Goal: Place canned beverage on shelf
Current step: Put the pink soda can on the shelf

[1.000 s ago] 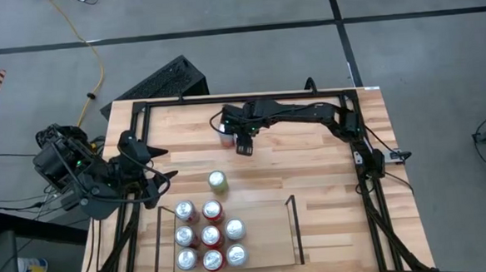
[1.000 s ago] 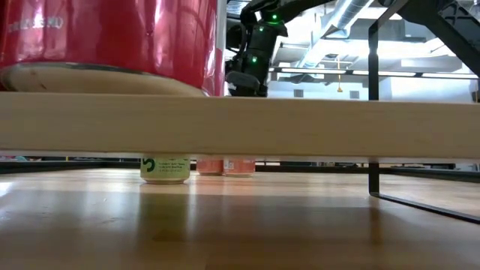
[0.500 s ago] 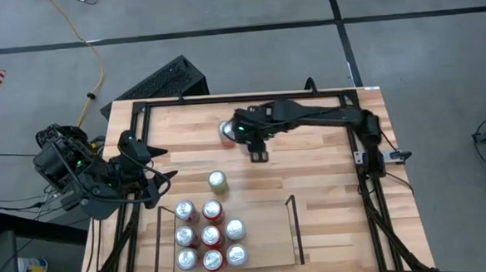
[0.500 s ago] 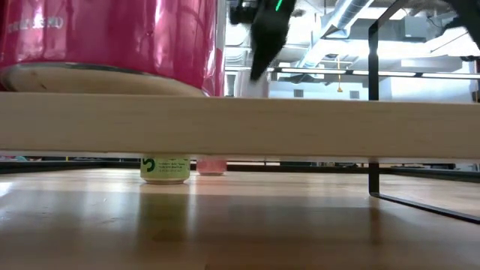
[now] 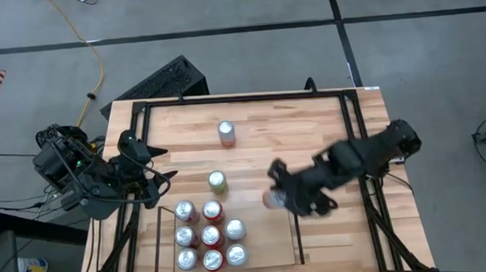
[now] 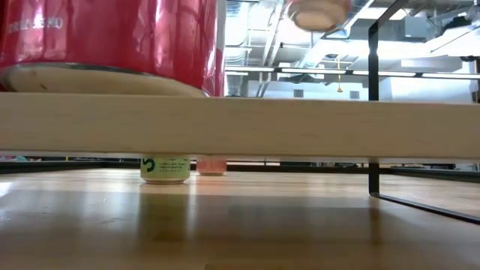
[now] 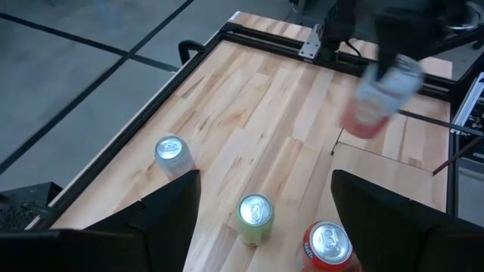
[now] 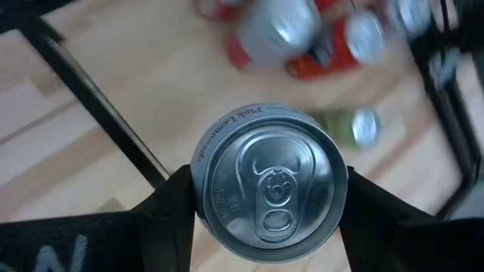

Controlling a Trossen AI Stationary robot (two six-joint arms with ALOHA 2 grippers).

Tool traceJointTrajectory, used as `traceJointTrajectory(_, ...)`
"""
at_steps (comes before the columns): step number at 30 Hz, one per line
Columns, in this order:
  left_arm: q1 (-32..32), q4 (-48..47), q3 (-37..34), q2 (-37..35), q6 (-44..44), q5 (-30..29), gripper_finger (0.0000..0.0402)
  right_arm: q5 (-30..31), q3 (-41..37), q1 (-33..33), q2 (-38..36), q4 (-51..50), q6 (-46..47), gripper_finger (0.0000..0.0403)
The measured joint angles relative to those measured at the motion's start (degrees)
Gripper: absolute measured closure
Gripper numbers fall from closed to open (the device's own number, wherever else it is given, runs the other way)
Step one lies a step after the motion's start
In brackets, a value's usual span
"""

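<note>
right hand [image 5: 273,198] gripping can [image 8: 268,178], raised beside shelf [image 5: 294,229] rail

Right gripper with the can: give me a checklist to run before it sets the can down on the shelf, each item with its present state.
1. Can held between the right gripper's fingers: ok.
2. Can over the shelf: ok, in the high view it sits at the far right rail.
3. Landing spot free: ok, bare wood lies right of the eight shelved cans.
4. Can upright: cannot tell, the moving arm blurs it.
5. Left gripper out of the way: ok, it waits open at the table's left edge.
6. Remaining cans: not ok, the green can and silver can stand off the shelf.
</note>
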Motion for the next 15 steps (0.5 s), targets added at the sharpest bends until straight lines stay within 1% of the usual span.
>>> traceJointTrajectory(3,0.01,0.04,0.0,0.0,-0.71,-0.08,0.012,1.49,-0.03,5.11,1.13,4.26,-1.48,0.017)
traceJointTrajectory(6,0.01,0.09,0.0,0.0,-0.88,-0.12,0.012,1.59,0.08,8.08,3.23,8.69,-4.16,0.0172)
traceJointTrajectory(10,0.01,0.17,0.0,0.0,-1.06,-0.13,0.012,1.78,-0.02,11.39,6.22,9.16,-7.86,0.0174)
traceJointTrajectory(13,0.01,0.23,0.0,0.0,-1.52,-0.13,0.012,1.57,0.0,12.9,8.43,9.21,-5.5,0.0171)
traceJointTrajectory(15,0.01,0.24,0.0,0.0,-2.0,-0.12,0.012,0.12,-0.08,13.25,8.96,8.19,-4.58,0.0171)
